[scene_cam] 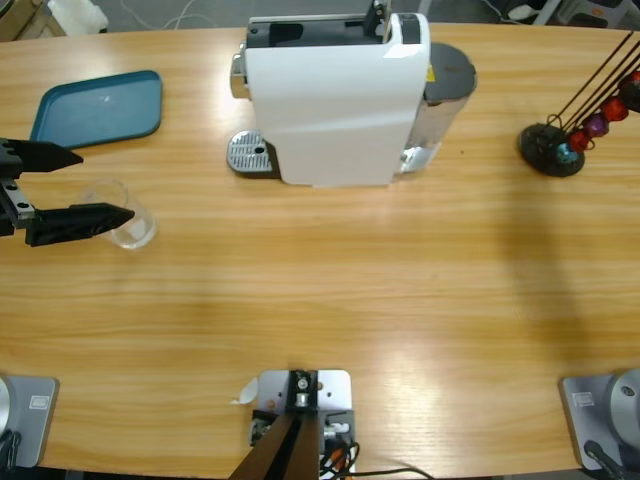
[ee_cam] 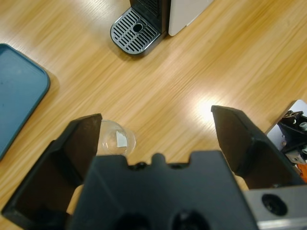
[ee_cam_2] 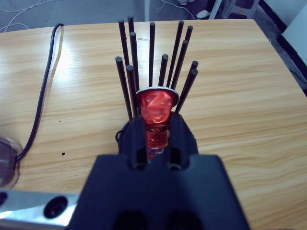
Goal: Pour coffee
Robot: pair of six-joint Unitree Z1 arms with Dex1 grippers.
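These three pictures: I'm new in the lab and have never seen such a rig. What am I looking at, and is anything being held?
One picture looks down from a fixed camera above a long wooden table. The other two come from cameras on the wrists of two robot arms, each looking along its own tool.

On the table stand a white coffee machine with a metal drip tray, a teal tray, a clear glass and a black rack of rods holding coffee capsules.

The left tool comes in from the overhead picture's left edge. Its jaws are wide open, and the glass sits beside one jaw, not gripped.

The right tool is shut on a red capsule, right at the rack. Only its fingertips show in the overhead picture, at the right edge.

No coffee is visible in the glass.
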